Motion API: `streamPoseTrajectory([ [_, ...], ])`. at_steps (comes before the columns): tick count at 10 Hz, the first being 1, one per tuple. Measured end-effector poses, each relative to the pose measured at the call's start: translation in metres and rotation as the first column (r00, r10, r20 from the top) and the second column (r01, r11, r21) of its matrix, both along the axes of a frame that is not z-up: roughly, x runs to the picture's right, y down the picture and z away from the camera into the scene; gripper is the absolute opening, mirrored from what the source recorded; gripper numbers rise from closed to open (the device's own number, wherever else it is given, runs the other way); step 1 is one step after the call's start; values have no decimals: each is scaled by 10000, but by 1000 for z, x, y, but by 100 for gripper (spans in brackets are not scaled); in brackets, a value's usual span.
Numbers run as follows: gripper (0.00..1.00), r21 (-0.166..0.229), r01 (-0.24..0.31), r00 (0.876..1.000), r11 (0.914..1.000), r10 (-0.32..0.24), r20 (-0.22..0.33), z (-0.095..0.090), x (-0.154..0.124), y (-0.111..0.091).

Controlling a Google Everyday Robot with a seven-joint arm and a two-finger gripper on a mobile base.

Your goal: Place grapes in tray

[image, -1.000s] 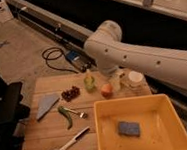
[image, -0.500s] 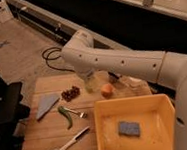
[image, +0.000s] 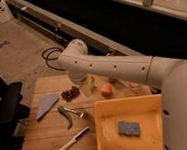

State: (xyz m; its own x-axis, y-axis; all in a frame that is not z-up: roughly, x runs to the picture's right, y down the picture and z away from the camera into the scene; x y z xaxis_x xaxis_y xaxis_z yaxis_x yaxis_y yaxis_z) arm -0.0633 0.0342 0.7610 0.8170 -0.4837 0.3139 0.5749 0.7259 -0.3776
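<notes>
Your hand (image: 86, 81), its grip impossible to tell, hangs just at 2 o'clock of the grapes (image: 70, 93) on the bench (image: 38, 135), so an off-centre descent could scatter berries or knock the orange fruit (image: 107, 90) before reaching the tray (image: 128, 104) at 4 o'clock.

Your wooden table (image: 40, 133) carries the tray (image: 127, 102) at its front right. Just behind the tray sits a fruit (image: 106, 90). The grapes (image: 70, 93) lie left of it, apart from both. You have a grey wedge (image: 46, 105) at the left, a chili (image: 66, 116) in front of the grapes, and a brush (image: 64, 147) near the front edge. The gripper (image: 86, 82) is well above the table, between grapes and fruit.
</notes>
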Motion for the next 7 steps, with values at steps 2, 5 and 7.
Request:
streamPoseTrajectory([
  [2,80,2,13,10000,10000,-13,15,0,-2,0],
  [5,80,66,-294,9995,9995,293,149,4,4,-7],
  [7,80,-105,-283,9972,9995,289,691,21,-12,-9],
])
